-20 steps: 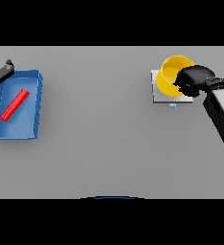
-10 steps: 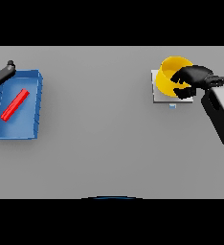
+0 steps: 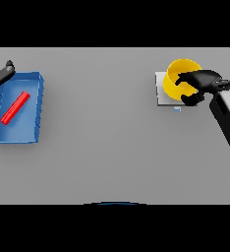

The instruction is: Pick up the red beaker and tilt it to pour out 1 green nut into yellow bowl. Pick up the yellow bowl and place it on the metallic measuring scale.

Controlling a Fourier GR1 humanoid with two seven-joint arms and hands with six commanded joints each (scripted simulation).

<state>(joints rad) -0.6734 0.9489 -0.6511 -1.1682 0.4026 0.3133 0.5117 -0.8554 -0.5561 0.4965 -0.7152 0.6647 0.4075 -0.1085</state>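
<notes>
The flat grey bench (image 3: 112, 147) carries a rectangular blue tray (image 3: 36, 106) at far left with a slim red beaker (image 3: 15, 107) lying slantwise inside. At far right a round yellow bowl (image 3: 178, 78) sits on the square pale metallic scale (image 3: 161, 96). The right hand (image 3: 200, 83) curls its fingers (image 3: 183, 78) over the bowl's rim; the left hand (image 3: 1, 75) shows at the tray's far corner, grip unclear.

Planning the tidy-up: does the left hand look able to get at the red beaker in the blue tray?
Probably yes: the left hand sits at the tray's far corner, and the beaker lies uncovered.
</notes>
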